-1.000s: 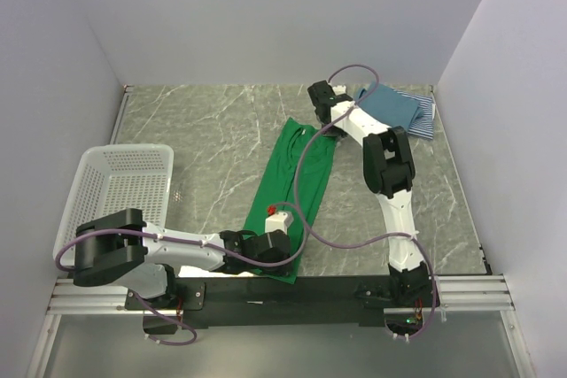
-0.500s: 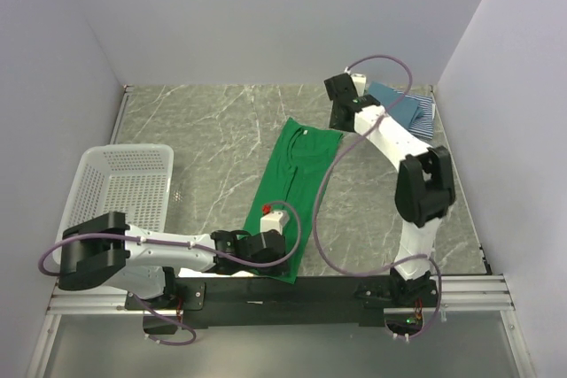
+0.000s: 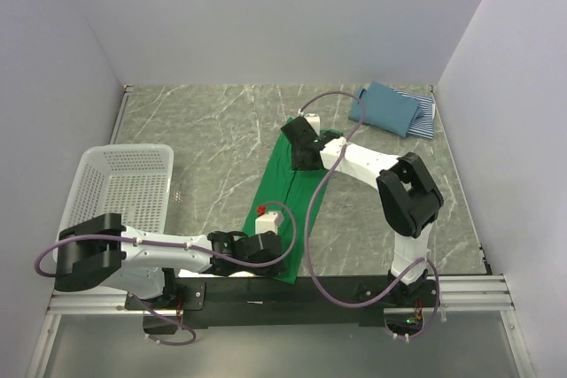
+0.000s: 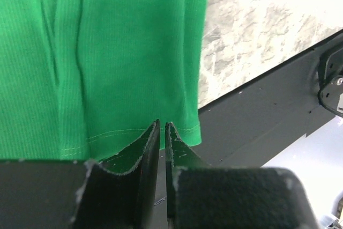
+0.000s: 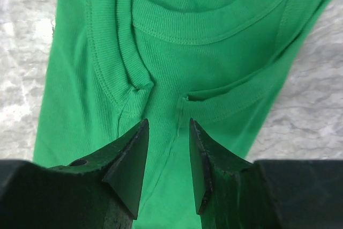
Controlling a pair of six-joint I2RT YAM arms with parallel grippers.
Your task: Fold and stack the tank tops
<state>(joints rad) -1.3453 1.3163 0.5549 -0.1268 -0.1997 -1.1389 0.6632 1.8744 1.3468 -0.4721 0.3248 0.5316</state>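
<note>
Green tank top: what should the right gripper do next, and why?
Probably lower the right gripper and close it on the green tank top just below the neckline: its jaws stand open over the straps, while the left gripper looks pinched on the hem, so both ends could be lifted to fold.

The green tank top (image 4: 123, 52) fills the upper left, lying flat on the grey-veined marble table (image 4: 252, 30), which shows bare to its right. The ribbed cloth has a few long creases running down its left part. Its stitched hem (image 4: 107, 137) runs across just above the left end effector (image 4: 163, 124). The two dark fingers (image 4: 147, 148) stand nearly together with only a thin slit between them, tips at the hem near the top's right corner. Whether cloth is pinched between them cannot be told. A black frame rail (image 4: 252, 116) crosses diagonally below the table edge.
</note>
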